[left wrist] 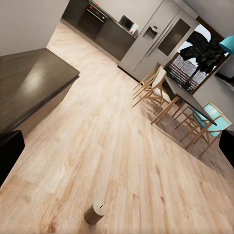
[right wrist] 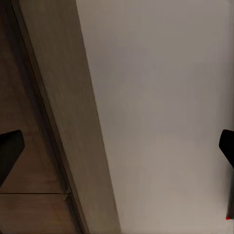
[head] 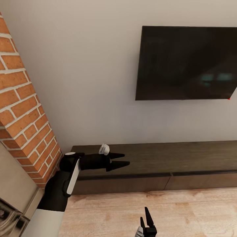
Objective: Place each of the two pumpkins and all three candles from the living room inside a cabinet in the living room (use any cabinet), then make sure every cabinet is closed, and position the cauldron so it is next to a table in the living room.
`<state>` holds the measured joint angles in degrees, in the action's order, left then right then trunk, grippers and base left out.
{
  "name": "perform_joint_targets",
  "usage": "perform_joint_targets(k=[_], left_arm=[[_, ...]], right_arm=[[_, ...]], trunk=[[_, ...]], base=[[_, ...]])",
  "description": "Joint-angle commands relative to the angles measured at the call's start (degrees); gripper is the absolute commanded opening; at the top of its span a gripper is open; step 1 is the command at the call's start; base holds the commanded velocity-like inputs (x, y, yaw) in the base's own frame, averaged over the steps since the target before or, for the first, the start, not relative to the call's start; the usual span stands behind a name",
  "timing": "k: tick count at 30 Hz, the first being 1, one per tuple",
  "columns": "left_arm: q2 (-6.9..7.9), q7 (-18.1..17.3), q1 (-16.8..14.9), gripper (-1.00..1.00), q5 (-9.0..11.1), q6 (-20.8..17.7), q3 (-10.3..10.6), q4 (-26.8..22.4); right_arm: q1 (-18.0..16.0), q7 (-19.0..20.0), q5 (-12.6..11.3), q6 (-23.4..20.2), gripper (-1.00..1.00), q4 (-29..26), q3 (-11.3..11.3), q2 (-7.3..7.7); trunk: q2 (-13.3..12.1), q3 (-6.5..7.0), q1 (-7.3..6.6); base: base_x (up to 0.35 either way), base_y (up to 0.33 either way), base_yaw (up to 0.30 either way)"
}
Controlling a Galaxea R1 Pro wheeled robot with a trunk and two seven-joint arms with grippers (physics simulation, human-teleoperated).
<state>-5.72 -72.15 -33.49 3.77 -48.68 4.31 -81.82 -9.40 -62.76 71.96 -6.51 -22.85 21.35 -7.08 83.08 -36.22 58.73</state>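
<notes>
No readable txt, labels, brand marks or nos. showed in any view. The TV (head: 186, 62) screen on the wall was dark and blank, no logo legible. The cabinet (head: 154, 164) top and drawer fronts carried no markings. The candle (left wrist: 94, 213) on the floor had plain sides and a plain pale top, no label. The fridge (left wrist: 151, 36) and the other kitchen appliances in the left wrist view were too small and blurred to make out any badge or display digits. Nothing was printed on the arm casing either.
</notes>
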Motion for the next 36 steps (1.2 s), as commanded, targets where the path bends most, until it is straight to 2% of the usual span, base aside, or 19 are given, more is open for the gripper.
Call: perform_joint_targets(k=[1, 20, 36], left_arm=[[0.05, 0.00, 0.00, 1.00, -0.04, 0.06, -0.06, -0.01], [0.14, -0.23, 0.03, 1.00, 0.10, 0.36, -0.14, -0.08], [0.16, -0.28, 0.09, 1.00, 0.41, 0.43, -0.18, -0.04]], right_arm=[[-0.01, 0.00, 0.03, 0.08, 1.00, 0.00, 0.00, 0.06], [-0.01, 0.09, 0.03, 0.17, 1.00, 0.01, 0.01, 0.09], [-0.01, 0.02, 0.05, 0.43, 1.00, -0.33, -0.08, -0.04]], trunk=[[0.00, 0.00, 0.00], [0.00, 0.00, 0.00], [6.42, -2.87, 3.51]], base=[[0.000, 0.000, 0.000], [0.000, 0.000, 0.000], [0.000, 0.000, 0.000]])
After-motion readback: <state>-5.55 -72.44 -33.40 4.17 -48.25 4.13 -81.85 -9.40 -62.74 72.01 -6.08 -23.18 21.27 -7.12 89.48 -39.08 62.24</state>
